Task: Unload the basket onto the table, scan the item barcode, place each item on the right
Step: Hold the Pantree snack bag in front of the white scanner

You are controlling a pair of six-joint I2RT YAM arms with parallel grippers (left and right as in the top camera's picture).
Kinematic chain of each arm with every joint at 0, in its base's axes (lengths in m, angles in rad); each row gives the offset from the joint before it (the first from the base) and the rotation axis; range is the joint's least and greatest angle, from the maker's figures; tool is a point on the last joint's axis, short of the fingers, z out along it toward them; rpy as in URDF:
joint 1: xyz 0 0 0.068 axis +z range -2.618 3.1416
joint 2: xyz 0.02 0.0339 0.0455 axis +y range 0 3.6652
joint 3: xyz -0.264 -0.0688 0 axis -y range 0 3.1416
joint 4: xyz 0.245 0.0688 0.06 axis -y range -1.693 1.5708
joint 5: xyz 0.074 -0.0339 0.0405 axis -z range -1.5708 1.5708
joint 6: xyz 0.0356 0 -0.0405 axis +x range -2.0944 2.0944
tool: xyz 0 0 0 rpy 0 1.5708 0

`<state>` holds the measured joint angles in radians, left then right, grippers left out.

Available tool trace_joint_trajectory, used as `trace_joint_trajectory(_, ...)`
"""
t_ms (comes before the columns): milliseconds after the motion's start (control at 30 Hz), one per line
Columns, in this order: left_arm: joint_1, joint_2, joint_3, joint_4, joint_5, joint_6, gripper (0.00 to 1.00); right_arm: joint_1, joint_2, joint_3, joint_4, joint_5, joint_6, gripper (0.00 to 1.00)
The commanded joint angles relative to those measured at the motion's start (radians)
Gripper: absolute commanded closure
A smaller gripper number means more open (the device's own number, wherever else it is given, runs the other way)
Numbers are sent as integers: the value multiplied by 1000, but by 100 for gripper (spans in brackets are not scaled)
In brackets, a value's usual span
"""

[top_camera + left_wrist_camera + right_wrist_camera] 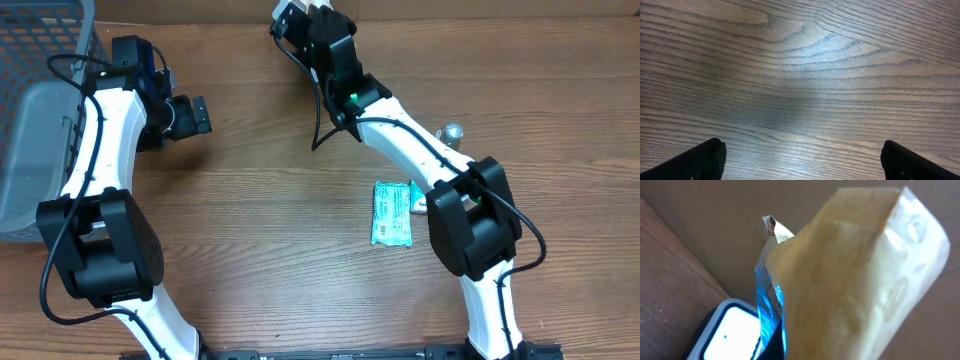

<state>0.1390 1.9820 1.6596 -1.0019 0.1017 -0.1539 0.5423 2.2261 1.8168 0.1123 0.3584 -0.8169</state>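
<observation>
In the right wrist view a packet with a pale yellowish side and a shiny blue edge fills most of the picture. My right gripper is shut on its lower end, and the fingers are hidden behind it. Below and left of the packet is a scanner with a bright white window and a dark rim. From overhead, the right gripper is at the table's far edge, top centre. My left gripper is open over bare wood at the left, holding nothing.
Two teal packets lie flat beside the right arm's base. A small silver knob sits farther back. A grey wire basket and a grey bin stand at the far left. A brown cardboard wall rises behind the scanner.
</observation>
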Motion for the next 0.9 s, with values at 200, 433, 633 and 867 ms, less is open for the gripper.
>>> trace_joint_trajectory(200,-2,2,16,2,11,1,0,2,53,20,-20,-23,5,96)
trace_joint_trajectory(433,-2,2,16,1,11,1,0,10,59,20,-47,-69,31,96)
trace_joint_trajectory(633,-2,2,16,1,11,1,0,18,59,20,-58,-81,67,96)
trace_joint_trajectory(867,-2,2,16,1,11,1,0,18,51,20,-62,-71,99,96)
